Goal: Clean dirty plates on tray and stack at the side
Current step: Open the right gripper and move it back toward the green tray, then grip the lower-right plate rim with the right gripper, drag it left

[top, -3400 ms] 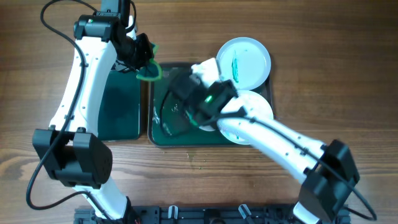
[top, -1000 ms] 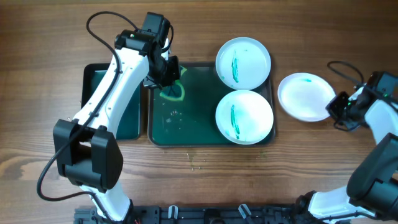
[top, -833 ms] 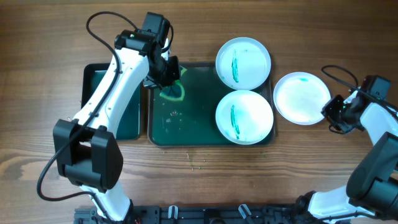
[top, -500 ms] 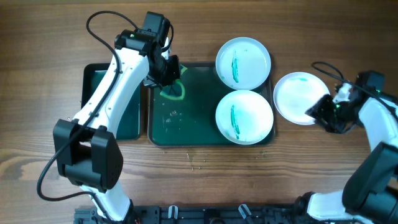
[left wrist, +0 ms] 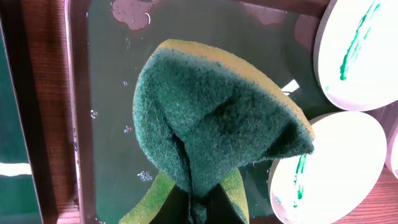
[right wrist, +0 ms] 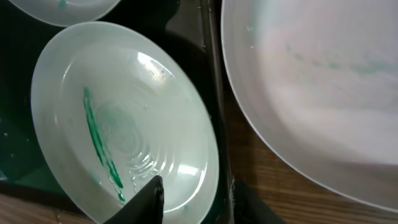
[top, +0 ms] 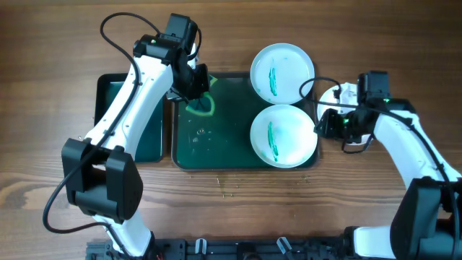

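Now the right gripper (right wrist: pixel 200 200) hangs open astride the right rim of the near plate (top: pixel 283 136), which lies just to its left on the tray (top: pixel 224 148). The left gripper (top: pixel 196 87), clamped on the sponge (left wrist: pixel 217 124), sits farther off.

Left arm (top: pixel 137 79) outstretched, jaws clamped; right arm (top: pixel 404 136) bent inward, jaws apart.

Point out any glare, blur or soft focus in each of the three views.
Overhead: even light, sharp throughout, only small glints from water drops on the large tray. Left wrist: the sponge is crisp; pale reflections on the tray's wet floor. Right wrist: a white highlight on the streaked plate; the plate beside the tray looks soft and washed out.
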Robot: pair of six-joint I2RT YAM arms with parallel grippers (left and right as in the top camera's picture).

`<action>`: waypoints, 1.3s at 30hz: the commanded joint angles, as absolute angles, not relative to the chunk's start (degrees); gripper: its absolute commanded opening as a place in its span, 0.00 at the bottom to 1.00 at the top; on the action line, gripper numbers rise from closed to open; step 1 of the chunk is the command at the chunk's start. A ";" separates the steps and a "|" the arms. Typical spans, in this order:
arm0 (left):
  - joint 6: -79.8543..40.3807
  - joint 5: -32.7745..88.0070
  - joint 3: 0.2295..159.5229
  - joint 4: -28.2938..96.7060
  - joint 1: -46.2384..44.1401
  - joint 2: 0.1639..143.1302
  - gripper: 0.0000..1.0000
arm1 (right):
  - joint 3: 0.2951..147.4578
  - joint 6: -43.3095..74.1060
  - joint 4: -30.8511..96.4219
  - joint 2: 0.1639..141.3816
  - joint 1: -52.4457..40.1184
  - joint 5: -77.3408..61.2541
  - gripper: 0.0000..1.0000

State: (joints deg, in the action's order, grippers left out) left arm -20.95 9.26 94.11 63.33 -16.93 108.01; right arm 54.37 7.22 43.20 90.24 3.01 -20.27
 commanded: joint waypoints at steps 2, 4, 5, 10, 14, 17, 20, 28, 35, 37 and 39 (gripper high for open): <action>-21.50 9.10 93.95 63.00 -17.06 107.81 0.04 | 52.42 5.98 40.16 91.20 1.30 -18.90 0.32; -21.50 9.10 93.95 63.00 -17.06 107.81 0.04 | 51.94 6.00 39.09 92.20 0.78 -18.74 0.32; -21.50 9.10 93.95 63.00 -17.06 107.81 0.04 | 51.83 6.09 38.79 92.82 0.58 -18.17 0.31; -21.50 9.10 93.95 63.05 -17.06 107.81 0.04 | 51.18 6.17 37.47 96.14 -0.16 -16.53 0.30; -21.50 9.10 93.95 63.02 -17.06 107.81 0.04 | 51.18 6.17 36.84 97.12 -0.16 -16.58 0.29; -21.50 9.10 93.95 62.98 -17.06 107.81 0.04 | 51.18 6.17 36.64 97.14 -0.16 -18.20 0.22; -21.50 9.10 93.95 62.96 -17.04 107.81 0.04 | 51.18 6.04 36.34 97.14 -0.16 -20.10 0.17; -21.50 9.10 93.95 62.98 -17.06 107.81 0.04 | 51.07 8.49 35.55 97.14 -4.75 -20.62 0.07; -21.50 9.10 93.95 63.00 -17.06 107.81 0.04 | 51.09 17.82 31.42 97.19 -12.03 -18.98 0.04; -21.47 9.08 93.95 62.94 -17.04 107.81 0.04 | 51.37 20.97 31.83 97.19 -13.61 -18.72 0.04; -21.47 9.06 93.95 62.94 -17.04 107.81 0.04 | 52.05 22.74 32.58 97.19 -14.57 -19.70 0.04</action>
State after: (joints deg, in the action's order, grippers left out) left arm -20.93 9.26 94.11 63.18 -16.93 108.01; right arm 51.55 16.75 32.01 96.44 -13.02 -19.03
